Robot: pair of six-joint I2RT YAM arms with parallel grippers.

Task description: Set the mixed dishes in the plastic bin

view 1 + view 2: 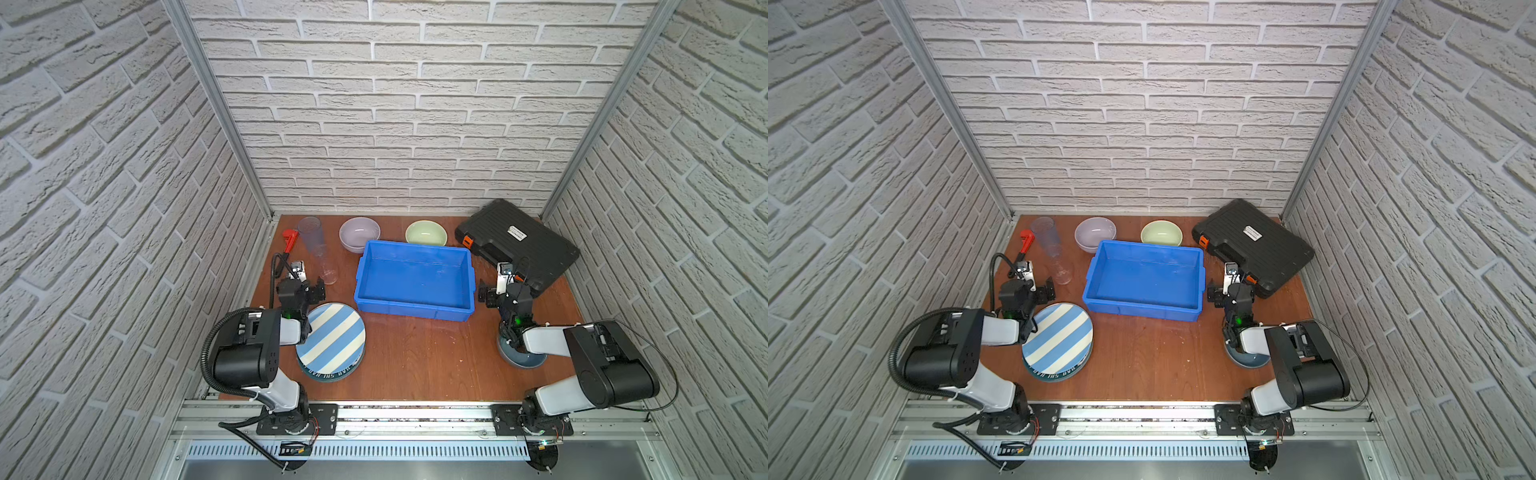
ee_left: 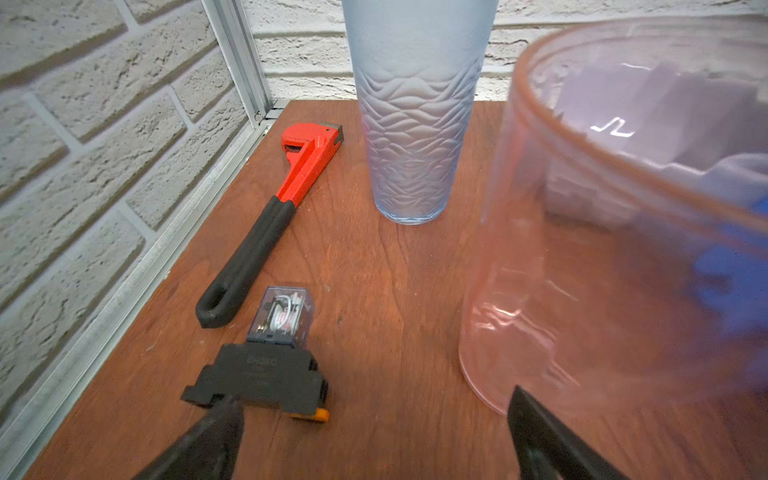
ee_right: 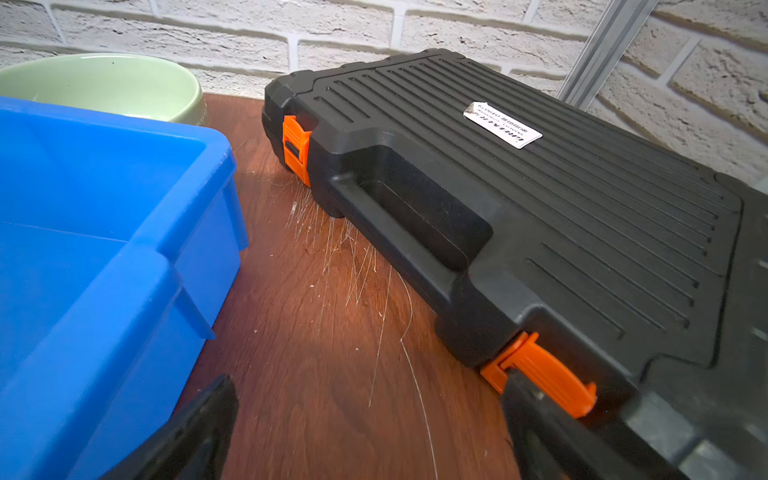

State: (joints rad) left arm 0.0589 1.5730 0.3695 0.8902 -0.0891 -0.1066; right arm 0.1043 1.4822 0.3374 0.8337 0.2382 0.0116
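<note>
Left tool (image 2: 370,419) gapes at full spread and holds nothing. Right tool (image 3: 370,415) stands just as wide, also with nothing between its jaws. In both top views the left tool (image 1: 313,289) hangs near the clear tumbler (image 1: 327,268), and the right tool (image 1: 484,293) sits in the gap between bin (image 1: 415,309) and case (image 1: 519,245).

The bin, a bright blue moulded plastic tray with a rolled rim, rests on the tabletop (image 1: 415,365) towards the back. Every dish lies outside it.

Only the top views show the striped plate (image 1: 332,336), stacked on a lettered plate (image 1: 332,376) at front left. The grey bowl (image 1: 523,359), half hidden under the right arm, also appears only there. The lilac bowl (image 1: 359,232) and green bowl (image 1: 426,232) stand behind the bin.

Only the left wrist view shows a relay (image 2: 282,320), a clear box plugged on a black socket. It lies beside the handle of the wrench (image 2: 286,208), just ahead of one finger. This view also brings out the embossed wave pattern on the frosted, tapering wavy tumbler (image 2: 415,124). The smooth clear tumbler looks rosy here. Both tumblers stand upright.

The right wrist view alone shows fine pale strands on the wood-grain tabletop between bin and case. It also shows the case's ribbed black lid with a white label, its recessed handle and two orange latches, the nearer one angled outward.
</note>
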